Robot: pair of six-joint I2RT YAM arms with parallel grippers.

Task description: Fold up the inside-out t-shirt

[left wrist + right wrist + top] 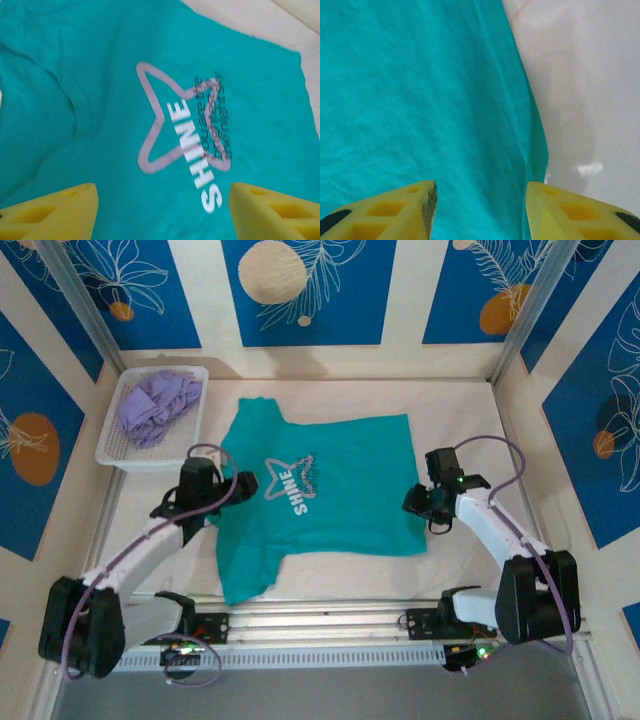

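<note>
The teal-green cotton t-shirt [320, 490] w/ short sleeves lies spread out flat in the middle of the pale table [450, 410], print side up. Its pale mauve-grey star outline [160, 120] & the white word SHINE are easy to see. The neck end is by the left gripper [215, 495] and the bottom hem is by the right gripper [425, 505]. Both grippers hover over the shirt's edges w/ their yellow fingers [55, 210] spread apart & nothing between them, so neither one holds the cloth. I think the step now is to get a good grab for a fold. To do it well: go straight down, pinch both layers of cloth right at the edge, not the table. Grab both ends evenly so the fold line comes out straight, lift low, and don't drag the shirt. There are small wrinkles near the neck, so pull gently to smooth them. Further out, at the back left, sits a white plastic basket [115, 455] w/ a crumpled lavender-purple garment [158, 405] in it; leave that alone. Count: 1 teal shirt, 1 star, 1 basket, 1 purple garment, 2 grippers, 2 fingers each.
</note>
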